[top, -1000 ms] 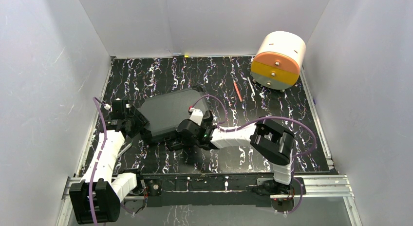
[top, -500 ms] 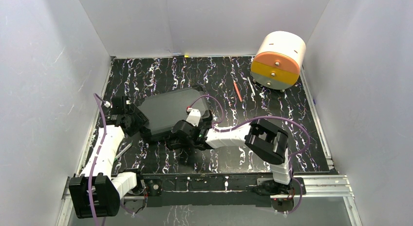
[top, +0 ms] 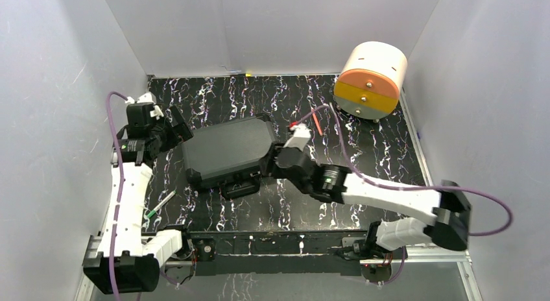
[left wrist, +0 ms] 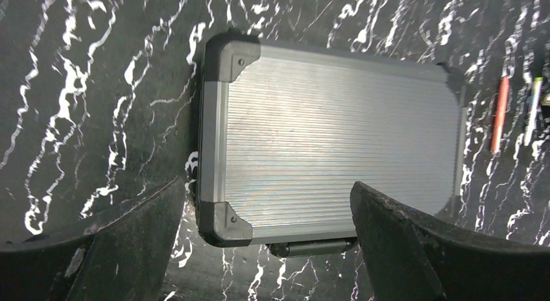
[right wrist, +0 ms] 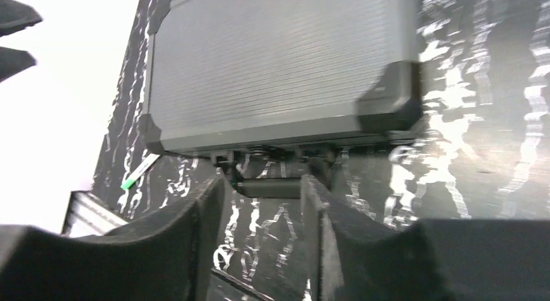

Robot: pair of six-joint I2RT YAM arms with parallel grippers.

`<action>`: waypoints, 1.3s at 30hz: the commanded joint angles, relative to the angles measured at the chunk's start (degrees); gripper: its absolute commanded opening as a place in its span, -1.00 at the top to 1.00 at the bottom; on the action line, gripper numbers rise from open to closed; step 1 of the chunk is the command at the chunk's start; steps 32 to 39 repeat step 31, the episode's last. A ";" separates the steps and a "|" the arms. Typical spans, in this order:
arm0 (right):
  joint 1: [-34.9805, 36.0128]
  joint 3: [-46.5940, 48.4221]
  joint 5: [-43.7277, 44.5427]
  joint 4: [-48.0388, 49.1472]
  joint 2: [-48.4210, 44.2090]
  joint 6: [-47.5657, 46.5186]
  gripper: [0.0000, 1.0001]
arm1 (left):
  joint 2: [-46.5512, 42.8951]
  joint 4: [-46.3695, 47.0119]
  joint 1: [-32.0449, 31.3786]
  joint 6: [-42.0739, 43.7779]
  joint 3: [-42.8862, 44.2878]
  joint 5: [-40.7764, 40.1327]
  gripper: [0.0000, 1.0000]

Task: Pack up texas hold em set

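The black hard case lies shut and flat on the table, ribbed lid up, handle toward the near edge. No chips, card decks or dealer buttons show. My left gripper hangs open and empty above the case's left end; in the left wrist view its fingers stand wide apart over the lid and handle. My right gripper is by the case's right near corner, open and empty. In the right wrist view it points at the handle without touching the case.
A big white-and-orange cylinder stands at the back right. A thin orange pen and a white pen lie to the left of it. Another pen with a green tip lies near the left arm. White walls close in the table.
My right gripper has left the case's handle side and risen by its right near corner. My left gripper has risen and moved back from the case's left edge.
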 commanded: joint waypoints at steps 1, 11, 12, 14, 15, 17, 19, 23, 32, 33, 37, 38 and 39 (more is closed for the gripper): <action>0.18 -1.68 15.25 -16.58 -12.68 -1.66 -0.21 | -6.84 -3.40 -0.23 3.82 5.29 -1.34 -0.97; 0.18 13.99 33.89 -41.71 -34.99 -14.34 -0.78 | -14.68 -5.83 -0.31 7.87 14.24 -8.03 -0.97; 0.18 15.52 34.48 -42.70 -36.45 -15.08 -0.81 | -15.32 -6.02 -0.31 7.92 15.00 -9.05 -0.97; 0.11 17.98 35.02 -43.23 -38.94 -17.68 -0.87 | -16.04 -7.15 -0.56 8.18 17.05 -11.43 -0.97; 0.17 18.76 35.35 -43.40 -40.10 -18.42 -0.89 | -16.23 -7.60 -1.00 8.19 18.35 -12.93 -0.97; 0.17 19.89 35.64 -42.92 -42.00 -20.25 -0.91 | -16.11 -8.73 -1.78 8.31 20.88 -15.28 -0.97; 0.15 20.92 35.99 -42.97 -43.29 -20.87 -0.91 | -15.60 -9.84 -2.47 8.61 23.57 -16.46 -0.97; 0.18 21.38 36.61 -42.12 -45.30 -21.65 -0.91 | -15.09 -10.14 -3.20 9.15 27.22 -18.66 -0.97; 0.15 19.99 36.90 -40.83 -46.02 -21.91 -0.90 | -15.74 -9.96 -3.49 8.94 26.87 -20.76 -0.97; 0.15 19.99 36.90 -40.83 -46.02 -21.91 -0.90 | -15.74 -9.96 -3.49 8.94 26.87 -20.76 -0.97; 0.15 19.99 36.90 -40.83 -46.02 -21.91 -0.90 | -15.74 -9.96 -3.49 8.94 26.87 -20.76 -0.97; 0.15 19.99 36.90 -40.83 -46.02 -21.91 -0.90 | -15.74 -9.96 -3.49 8.94 26.87 -20.76 -0.97; 0.15 19.99 36.90 -40.83 -46.02 -21.91 -0.90 | -15.74 -9.96 -3.49 8.94 26.87 -20.76 -0.97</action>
